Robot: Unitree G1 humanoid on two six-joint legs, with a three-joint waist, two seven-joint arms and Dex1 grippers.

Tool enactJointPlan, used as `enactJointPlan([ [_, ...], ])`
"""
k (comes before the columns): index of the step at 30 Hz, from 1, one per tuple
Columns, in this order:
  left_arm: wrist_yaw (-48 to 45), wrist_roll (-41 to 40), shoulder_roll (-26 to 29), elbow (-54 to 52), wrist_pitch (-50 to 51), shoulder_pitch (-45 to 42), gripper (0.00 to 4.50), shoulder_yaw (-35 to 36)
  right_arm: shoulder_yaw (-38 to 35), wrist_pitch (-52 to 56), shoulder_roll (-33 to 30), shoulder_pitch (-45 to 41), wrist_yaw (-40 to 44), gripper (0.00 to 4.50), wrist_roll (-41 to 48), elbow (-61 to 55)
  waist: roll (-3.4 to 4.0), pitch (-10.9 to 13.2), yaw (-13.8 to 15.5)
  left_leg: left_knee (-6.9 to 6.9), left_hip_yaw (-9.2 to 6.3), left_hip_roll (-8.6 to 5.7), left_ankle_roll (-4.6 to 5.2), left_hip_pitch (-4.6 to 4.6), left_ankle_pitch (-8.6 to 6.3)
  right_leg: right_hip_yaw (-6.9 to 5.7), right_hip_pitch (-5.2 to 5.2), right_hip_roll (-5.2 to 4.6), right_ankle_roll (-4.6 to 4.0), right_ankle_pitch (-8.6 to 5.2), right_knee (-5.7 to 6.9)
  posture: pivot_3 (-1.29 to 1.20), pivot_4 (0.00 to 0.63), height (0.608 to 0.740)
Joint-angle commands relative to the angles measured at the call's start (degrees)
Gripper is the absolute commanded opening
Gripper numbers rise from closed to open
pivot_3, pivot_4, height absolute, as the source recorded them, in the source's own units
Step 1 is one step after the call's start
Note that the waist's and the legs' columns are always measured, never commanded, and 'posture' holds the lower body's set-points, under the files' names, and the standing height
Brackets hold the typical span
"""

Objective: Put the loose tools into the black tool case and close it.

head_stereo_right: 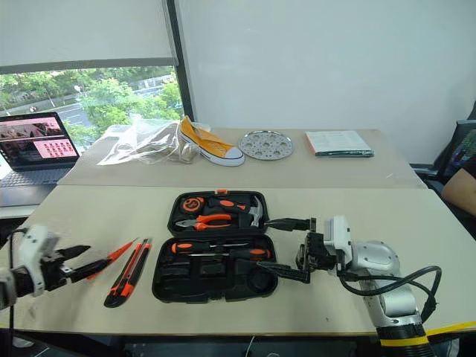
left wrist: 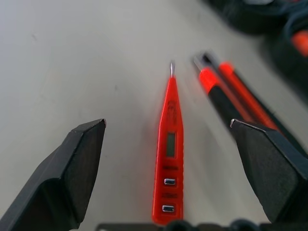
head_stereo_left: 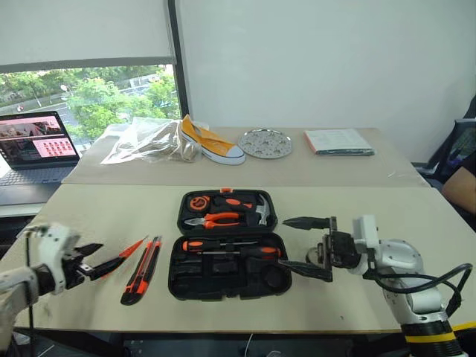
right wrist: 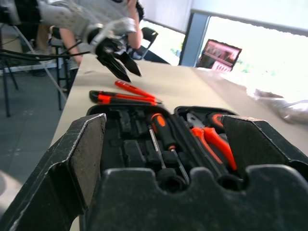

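My left tool (head_stereo_left: 95,258) released, slim orange screwdriver (left wrist: 168,149) on worktop (head_stereo_left: 357,297) between its fingers, my right tool (head_stereo_left: 306,245) released just beside open black tool case (head_stereo_left: 223,286), utility knife (head_stereo_left: 141,271) lying between both tools

Pretty plain office corner: white wall (head_stereo_left: 320,67) straight ahead past both pincers, with a roller blind (head_stereo_left: 82,30) half down over a window (head_stereo_left: 97,97) on the left pincer's side, green trees and daylight outside. Two beige tables (head_stereo_left: 357,216) pushed together. A laptop (head_stereo_left: 33,145) sits far left, and a dark chair (head_stereo_left: 457,152) is way off beyond the right pincer.
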Motion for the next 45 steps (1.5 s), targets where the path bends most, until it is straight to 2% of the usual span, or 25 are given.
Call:
enactJointPlan([
  [1,-0.12,4.13,1.75,3.77,-0.92,-2.68,4.5,-2.94,-0.28,1.0,-1.03,-0.43,-1.13,4.46,0.85,-3.28,0.0,0.0,0.21,0.0,0.04,-0.02,0.0,-0.04,-0.01,-0.07,-0.02,0.0,0.01,-0.02,-0.04,0.0,0.15,0.74],
  [4,-1.68,4.47,0.89,4.66,-1.89,-4.58,3.74,-4.57,-0.66,1.32,-1.47,0.24,-1.74,4.5,0.79,-3.8,0.02,0.01,0.36,0.01,0.19,-0.02,0.01,-0.07,-0.01,-0.14,-0.01,-0.05,0.01,-0.05,-0.05,0.0,0.15,0.74],
  [9,-4.48,4.33,-0.11,5.77,-2.67,-5.77,1.96,-5.82,-0.82,1.26,-2.05,1.36,-2.45,4.5,0.62,-4.66,0.02,0.01,0.39,0.05,0.15,-0.02,0.01,-0.04,0.0,-0.09,0.02,-0.1,0.02,-0.04,0.01,0.0,0.15,0.74],
  [13,-6.98,3.4,-0.43,8.15,-7.48,-6.11,0.48,-2.63,-1.58,1.51,-3.11,2.33,-2.84,4.5,0.9,-5.49,0.02,0.01,0.42,0.06,0.14,-0.02,0.01,-0.04,0.0,-0.09,0.03,-0.09,0.02,-0.05,0.02,0.0,0.15,0.74],
  [16,-12.0,0.53,-0.67,10.68,-15.51,-9.57,0.45,1.61,-2.65,1.96,-4.47,3.15,-2.94,4.5,1.56,-5.97,-0.04,0.03,0.46,0.08,0.16,-0.02,0.01,-0.08,0.0,-0.12,0.01,-0.09,0.02,-0.05,0.02,0.0,0.15,0.74],
  [18,-17.21,-1.2,0.24,8.27,-17.97,-11.56,0.45,1.23,-3.56,2.2,-5.68,4.13,-2.67,4.5,2.06,-6.45,-0.15,0.03,0.6,0.14,0.17,0.0,0.01,-0.14,0.0,-0.22,0.01,-0.06,0.02,-0.05,0.01,0.0,0.15,0.74],
  [20,-22.08,-2.03,0.99,3.57,-18.23,-13.48,0.45,-1.85,-4.61,2.48,-6.89,4.97,-2.42,4.5,2.51,-6.64,-0.15,0.03,0.98,0.17,0.17,-0.02,0.01,-0.18,0.0,-0.24,0.01,-0.09,0.02,-0.05,0.01,0.0,0.15,0.74],
  [23,-25.85,0.61,1.86,-3.89,-16.97,-17.17,0.45,-10.07,-5.75,2.82,-8.31,6.0,-2.19,4.5,3.01,-6.66,-0.14,0.03,1.53,0.21,0.18,-0.08,0.03,-0.2,-0.01,-0.21,0.03,-0.12,0.05,-0.04,-0.01,0.0,0.15,0.74],
  [27,-23.89,5.55,1.35,-8.93,-12.86,-21.9,0.45,-18.73,-5.87,2.99,-9.1,6.94,-2.37,4.5,3.33,-7.12,-0.14,0.03,1.63,0.22,0.18,-0.17,0.04,-0.18,-0.02,-0.13,0.09,-0.04,0.1,-0.04,-0.02,0.0,0.15,0.74],
  [30,-21.72,11.87,-2.51,-10.93,-10.55,-27.75,0.45,-28.22,-5.44,3.39,-8.82,8.09,-3.4,4.5,3.25,-8.62,-0.14,0.03,1.5,0.21,0.11,-0.15,0.02,-0.19,0.0,-0.07,0.1,0.05,0.09,-0.05,0.01,0.0,0.15,0.74],
  [33,-21.57,16.45,-4.15,-9.62,-9.83,-30.57,0.45,-33.62,-5.13,3.77,-8.57,8.91,-4.33,4.5,3.12,-9.97,-0.15,0.03,1.55,0.27,0.09,-0.19,0.02,-0.2,0.01,-0.07,0.12,0.05,0.1,-0.04,0.0,0.0,0.15,0.74],
  [45,-21.08,22.06,-6.26,-9.02,-8.08,-31.86,0.45,-39.19,-5.11,3.47,-7.99,10.33,-7.04,4.5,2.37,-11.59,-0.16,0.04,1.65,0.4,-0.31,-0.17,0.14,-0.22,-0.02,-0.01,0.14,0.04,0.14,-0.03,0.0,0.0,0.15,0.74],
])
